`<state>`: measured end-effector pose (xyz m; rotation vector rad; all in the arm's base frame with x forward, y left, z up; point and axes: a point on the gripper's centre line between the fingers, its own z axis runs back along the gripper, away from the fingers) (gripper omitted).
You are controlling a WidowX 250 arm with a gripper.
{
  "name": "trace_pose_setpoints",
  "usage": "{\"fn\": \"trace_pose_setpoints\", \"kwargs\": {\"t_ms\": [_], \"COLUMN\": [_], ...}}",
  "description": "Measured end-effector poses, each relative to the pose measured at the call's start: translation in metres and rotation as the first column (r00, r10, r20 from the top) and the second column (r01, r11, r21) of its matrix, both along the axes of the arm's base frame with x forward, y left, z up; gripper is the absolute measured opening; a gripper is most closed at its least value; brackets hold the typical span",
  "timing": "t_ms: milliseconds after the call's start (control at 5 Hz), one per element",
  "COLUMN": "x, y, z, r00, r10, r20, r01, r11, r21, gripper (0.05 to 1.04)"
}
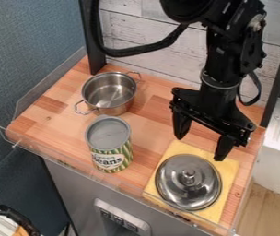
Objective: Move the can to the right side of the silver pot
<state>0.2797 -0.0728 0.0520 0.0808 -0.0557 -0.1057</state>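
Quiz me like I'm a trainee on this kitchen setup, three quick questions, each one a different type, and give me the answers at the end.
1. Fill in the blank: The silver pot has ___ side handles.
2. True or false: The can stands upright on the wooden counter, and the gripper is not holding it.
3. Multiple choice: What does the metal lid rest on?
A) a blue towel
B) a yellow cloth
C) bare wood

Key: 1. two; 2. true; 3. B
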Motion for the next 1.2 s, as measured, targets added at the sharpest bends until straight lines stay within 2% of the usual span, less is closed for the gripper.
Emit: {"fn": "trace_pose_setpoints", "kwargs": {"t_ms": [200,400,600,800,1000,1200], "x": [-0.006,-0.030,-0.053,-0.072,-0.088,-0.093], "y": [0.001,0.008,0.017,0.035,0.072,0.105], "z": [-0.009,0.002,0.022,0.026,0.010,-0.007], "r00": [0.999,0.999,1.000,1.000,0.999,0.996], "r10": [-0.002,-0.011,-0.023,-0.024,-0.001,0.043], "r20": [-0.036,-0.033,0.013,0.000,-0.039,-0.076], "r01": [0.002,0.009,0.024,0.024,0.000,-0.043], "r11": [1.000,0.999,0.997,0.997,0.999,0.999], "r21": [0.005,-0.040,-0.078,-0.080,-0.033,0.002], "gripper": [1.000,1.000,1.000,1.001,1.000,1.000]}}
